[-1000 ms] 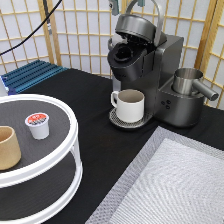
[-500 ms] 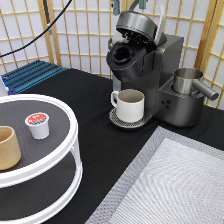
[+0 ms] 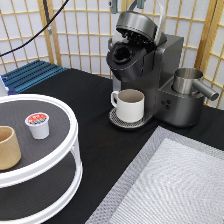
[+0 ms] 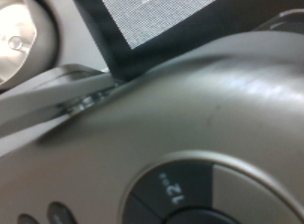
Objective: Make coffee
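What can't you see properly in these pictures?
- The claw: in the exterior view the top edge cuts it off above the coffee machine's raised lid; only a sliver shows.
- Pod chamber: exterior view, too dark to see inside.
- Tan cup: exterior view, partly cut off by the left edge.
- Coffee pod: exterior view, its print is too small to read.
- Wrist view: too close; the machine's body fills it.
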Robot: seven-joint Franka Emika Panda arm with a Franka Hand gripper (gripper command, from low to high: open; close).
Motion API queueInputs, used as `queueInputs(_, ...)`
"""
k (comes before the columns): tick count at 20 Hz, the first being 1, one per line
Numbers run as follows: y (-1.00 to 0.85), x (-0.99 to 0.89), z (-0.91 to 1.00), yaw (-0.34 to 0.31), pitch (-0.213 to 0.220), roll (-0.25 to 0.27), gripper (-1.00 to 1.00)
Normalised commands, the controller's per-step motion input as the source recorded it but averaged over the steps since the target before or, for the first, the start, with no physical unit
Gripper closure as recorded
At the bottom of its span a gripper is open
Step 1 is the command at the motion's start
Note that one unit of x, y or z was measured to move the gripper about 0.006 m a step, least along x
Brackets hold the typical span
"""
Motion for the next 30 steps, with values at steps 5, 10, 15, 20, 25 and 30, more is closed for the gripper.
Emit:
queueInputs(5,-0.86,0.0,0.66,0.0,0.062,0.204,-1.0)
queueInputs(10,-0.91,-0.08,0.62,0.0,-0.004,0.166,-1.0)
queueInputs(15,-0.98,-0.18,0.29,0.015,-0.095,0.017,-1.0)
queueInputs(20,-0.96,-0.28,-0.23,0.01,-0.17,-0.074,-1.0)
queueInputs(25,-0.9,-0.42,-0.69,-0.019,-0.091,-0.067,-1.0)
queueInputs(30,-0.33,-0.42,-0.41,-0.24,-0.044,-0.025,-1.0)
